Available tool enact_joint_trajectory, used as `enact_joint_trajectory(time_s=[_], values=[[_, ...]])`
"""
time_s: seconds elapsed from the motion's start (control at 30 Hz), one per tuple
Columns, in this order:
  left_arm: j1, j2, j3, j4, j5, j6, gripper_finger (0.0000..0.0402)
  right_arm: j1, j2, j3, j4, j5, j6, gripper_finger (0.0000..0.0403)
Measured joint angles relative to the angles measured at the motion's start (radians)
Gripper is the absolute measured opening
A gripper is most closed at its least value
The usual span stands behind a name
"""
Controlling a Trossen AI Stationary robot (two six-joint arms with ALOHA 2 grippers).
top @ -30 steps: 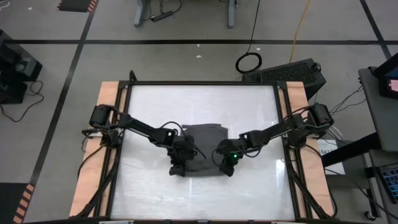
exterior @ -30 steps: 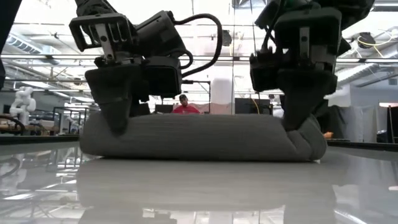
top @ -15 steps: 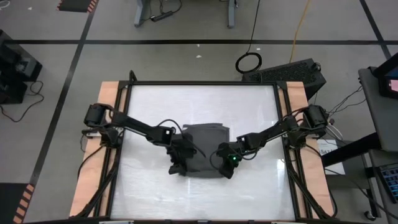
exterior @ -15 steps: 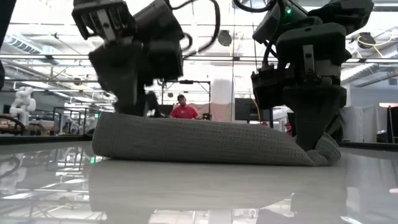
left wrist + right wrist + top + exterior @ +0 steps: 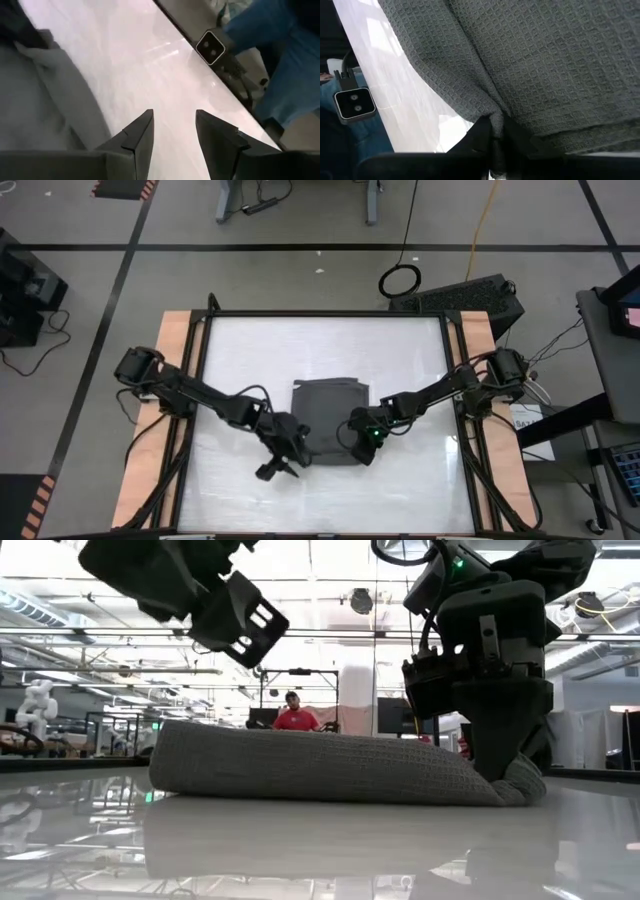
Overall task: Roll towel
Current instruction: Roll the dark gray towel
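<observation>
The right end effector (image 5: 496, 137) pinched the towel (image 5: 328, 420); its wrist view showed this most clearly. The left end effector (image 5: 173, 131) gaped empty above the white tabletop (image 5: 400, 350).

Both arms are dark and jointed, with black cables looping along them. The right gripper (image 5: 366, 448) shows a green light

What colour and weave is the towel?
Dark charcoal grey towel with a small waffle weave, clearest in the right wrist view.
</observation>
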Motion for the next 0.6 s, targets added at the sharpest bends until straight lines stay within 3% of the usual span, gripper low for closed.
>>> enact_joint_trajectory(time_s=[0.23,0.43,0.6], values=[[-0.009,0.111,0.0,0.111,-0.058,-0.052,0.0151,-0.016,0.0,0.0,0.002,-0.001,-0.003,0.002],[-0.006,0.156,0.0,0.118,-0.225,-0.048,0.0151,-0.022,0.001,0.0,0.002,0.0,-0.014,0.002],[-0.005,0.16,0.0,0.116,-0.284,-0.009,0.0151,-0.029,0.001,0.0,0.003,0.0,-0.019,0.002]])
